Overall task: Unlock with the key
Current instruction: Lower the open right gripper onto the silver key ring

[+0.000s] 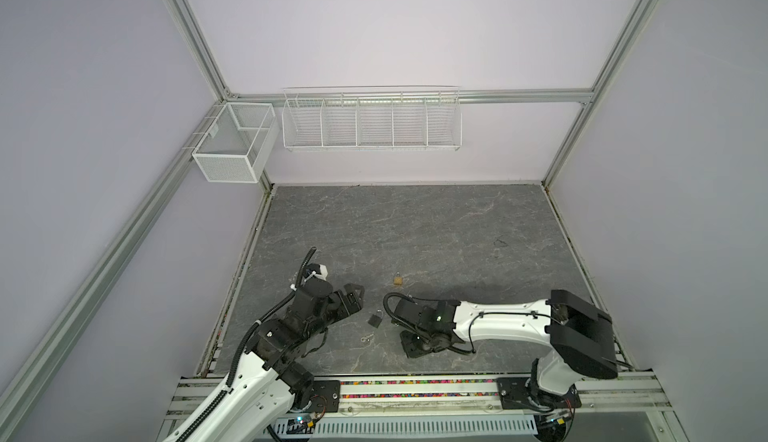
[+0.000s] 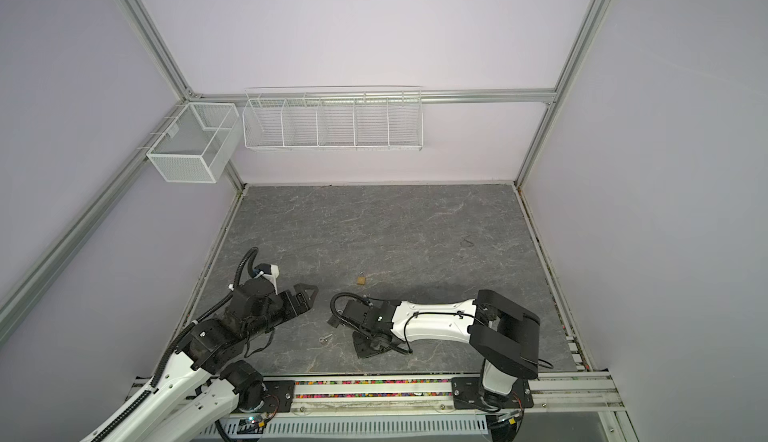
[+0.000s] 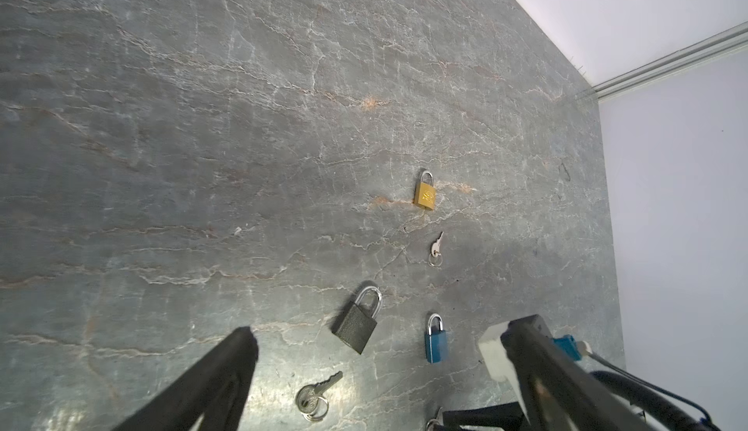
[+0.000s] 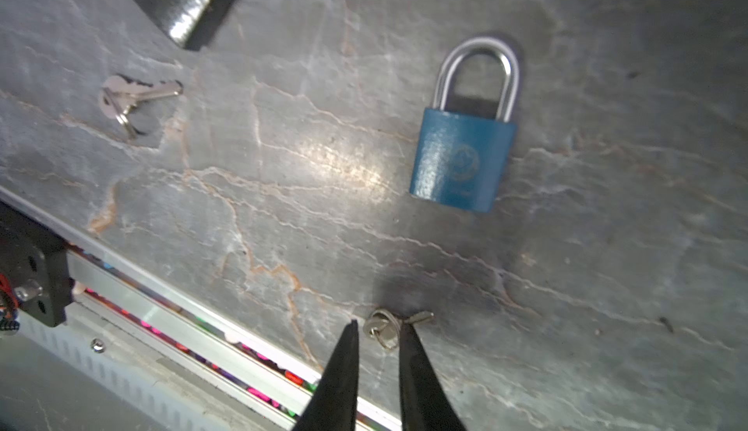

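Three padlocks lie on the slate table: a gold padlock (image 3: 425, 192), a black padlock (image 3: 358, 321) (image 1: 375, 318) and a blue padlock (image 4: 463, 157) (image 3: 436, 340). A small key on a ring (image 4: 388, 325) lies at the tips of my right gripper (image 4: 379, 327) (image 1: 411, 350). Its jaws stand a narrow gap apart, with one finger (image 4: 406, 336) over the key's shaft and the ring between them. My left gripper (image 3: 382, 340) (image 1: 360, 294) hovers wide open over the black padlock. A larger key (image 3: 313, 398) (image 4: 133, 99) (image 1: 366, 338) lies near it. In both top views the right arm hides the blue padlock.
A third key (image 3: 436, 249) lies between the gold and blue padlocks. The front rail (image 4: 194, 319) runs just beside the right fingertips. White wire baskets (image 1: 372, 122) hang on the back wall, and walls close in the table's sides.
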`<state>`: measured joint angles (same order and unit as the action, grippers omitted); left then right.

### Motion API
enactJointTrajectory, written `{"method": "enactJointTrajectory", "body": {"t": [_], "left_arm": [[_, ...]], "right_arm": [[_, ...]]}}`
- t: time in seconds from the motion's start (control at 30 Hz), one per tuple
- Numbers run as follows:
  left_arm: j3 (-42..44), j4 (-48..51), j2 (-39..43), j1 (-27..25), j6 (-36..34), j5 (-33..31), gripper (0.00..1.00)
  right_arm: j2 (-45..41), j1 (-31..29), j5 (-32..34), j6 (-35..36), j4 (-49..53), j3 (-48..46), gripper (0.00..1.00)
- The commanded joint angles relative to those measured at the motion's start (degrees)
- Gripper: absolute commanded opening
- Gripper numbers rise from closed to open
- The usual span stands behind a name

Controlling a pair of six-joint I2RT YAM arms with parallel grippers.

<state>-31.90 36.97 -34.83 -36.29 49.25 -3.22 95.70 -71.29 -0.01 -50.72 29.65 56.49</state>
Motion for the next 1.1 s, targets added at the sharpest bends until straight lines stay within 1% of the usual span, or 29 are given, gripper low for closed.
{"method": "enactJointTrajectory", "body": {"t": [0.0, 0.23, 0.33, 0.43, 0.67, 0.8, 1.07], "left_arm": [[0.6, 1.3, 0.1, -0.2, 0.7, -1.3, 0.98], [0.6, 2.1, 0.6, -0.2, 0.6, -1.5, 0.98], [0.7, 2.1, 0.6, -0.2, 0.4, -1.6, 0.98], [0.6, 2.1, 0.6, -0.2, 0.6, -1.6, 0.98], [0.5, 2.7, 0.7, -0.2, 0.6, -1.7, 0.98], [0.5, 2.8, 0.8, -0.2, 0.6, -1.7, 0.98], [0.3, 2.8, 1.0, -0.2, 0.8, -1.7, 0.98]], "right_arm": [[0.6, 0.0, 0.9, 0.4, 2.7, 1.1, 0.22], [1.2, -0.1, 1.6, -1.0, 3.8, 0.7, 0.24], [1.9, 0.0, 0.7, -1.4, 3.2, 0.6, 0.24], [2.8, -0.1, -0.5, -1.7, 2.1, 0.6, 0.23], [3.6, -0.1, -0.8, -1.5, 1.6, 0.8, 0.21], [4.3, -0.2, -0.6, -1.1, 2.2, 1.5, 0.19], [4.8, -0.2, -0.2, -0.2, 4.1, 3.2, 0.16]]}}
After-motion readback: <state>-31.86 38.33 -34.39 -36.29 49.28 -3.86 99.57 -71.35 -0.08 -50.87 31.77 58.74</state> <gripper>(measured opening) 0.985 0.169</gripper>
